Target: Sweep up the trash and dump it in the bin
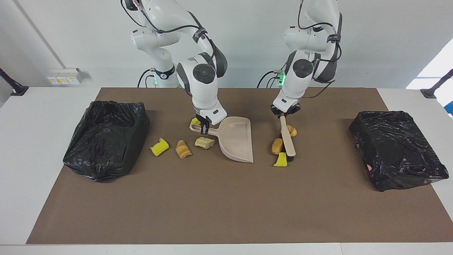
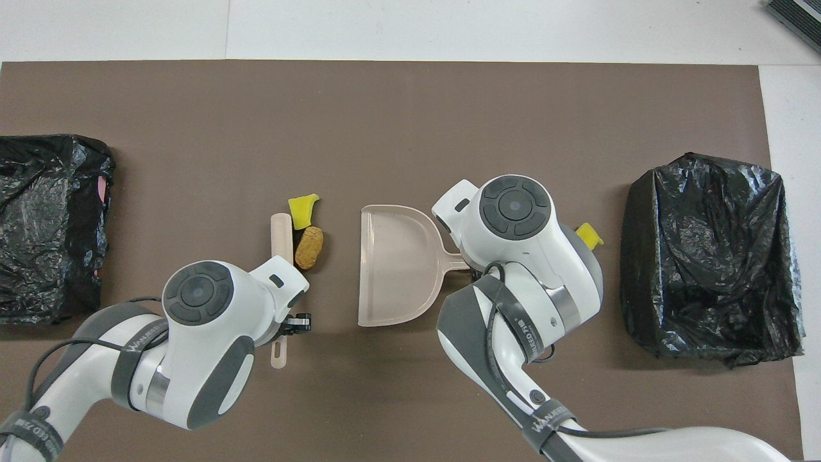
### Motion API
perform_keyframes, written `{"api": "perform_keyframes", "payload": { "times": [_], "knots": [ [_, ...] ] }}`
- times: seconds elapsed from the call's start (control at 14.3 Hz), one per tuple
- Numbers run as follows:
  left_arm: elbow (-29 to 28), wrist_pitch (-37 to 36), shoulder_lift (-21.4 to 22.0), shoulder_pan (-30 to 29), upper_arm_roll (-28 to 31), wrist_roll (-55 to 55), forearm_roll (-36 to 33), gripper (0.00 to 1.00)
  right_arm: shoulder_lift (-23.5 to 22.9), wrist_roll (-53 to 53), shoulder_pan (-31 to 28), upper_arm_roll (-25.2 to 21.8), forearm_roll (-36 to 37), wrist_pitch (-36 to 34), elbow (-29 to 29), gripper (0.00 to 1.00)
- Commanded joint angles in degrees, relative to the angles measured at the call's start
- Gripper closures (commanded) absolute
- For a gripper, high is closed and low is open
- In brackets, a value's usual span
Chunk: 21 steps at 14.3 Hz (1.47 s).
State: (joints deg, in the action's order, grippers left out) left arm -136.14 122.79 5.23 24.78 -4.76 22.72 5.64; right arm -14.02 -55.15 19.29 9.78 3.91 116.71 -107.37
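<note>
left pincer: clamped, low, arm reaching inward | right pincer: clamped, low

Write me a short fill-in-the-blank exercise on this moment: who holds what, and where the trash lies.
1. The left tool is shut on the handle of the ____.
2. The right tool grips the handle of the ____.
3. The dustpan's pan holds ____ trash pieces.
4. The yellow piece and tan lump lie between brush and ____.

Missing words: brush; dustpan; no; dustpan
</note>
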Motion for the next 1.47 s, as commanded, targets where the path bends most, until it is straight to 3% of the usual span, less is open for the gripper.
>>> {"api": "perform_keyframes", "payload": {
  "times": [0.0, 0.49, 0.7, 0.84, 1.05, 1.4],
  "knots": [
    [-0.4, 1.1, 0.8, 5.0, 0.8, 0.6, 3.8, 1.00, -1.2, 4.1, 1.8, 0.3, 0.4, 3.3, -0.8, 1.00],
    [2.4, -0.3, 0.7, 10.7, 0.7, -0.3, 7.0, 1.00, -1.4, 4.2, 1.8, 0.3, 0.4, 3.3, -0.8, 1.00],
    [6.7, -11.1, 1.9, 9.4, 1.3, 3.7, 8.1, 1.00, -1.4, 4.2, 1.8, 0.3, 0.4, 3.3, -0.8, 1.00],
    [9.0, -16.9, 3.0, 5.0, 1.3, 10.6, 7.9, 1.00, -1.4, 4.2, 1.8, 0.3, 0.4, 3.3, -0.8, 1.00],
    [8.2, -18.6, 4.4, -0.1, 1.3, 20.2, 7.2, 1.00, -1.4, 4.3, 1.8, 0.3, 0.4, 3.3, -0.8, 1.00],
    [0.4, -15.8, 6.7, -8.3, 1.3, 21.0, 7.1, 1.00, -1.4, 4.2, 1.8, 0.3, 0.4, 3.3, -0.8, 1.00]
  ]
}}
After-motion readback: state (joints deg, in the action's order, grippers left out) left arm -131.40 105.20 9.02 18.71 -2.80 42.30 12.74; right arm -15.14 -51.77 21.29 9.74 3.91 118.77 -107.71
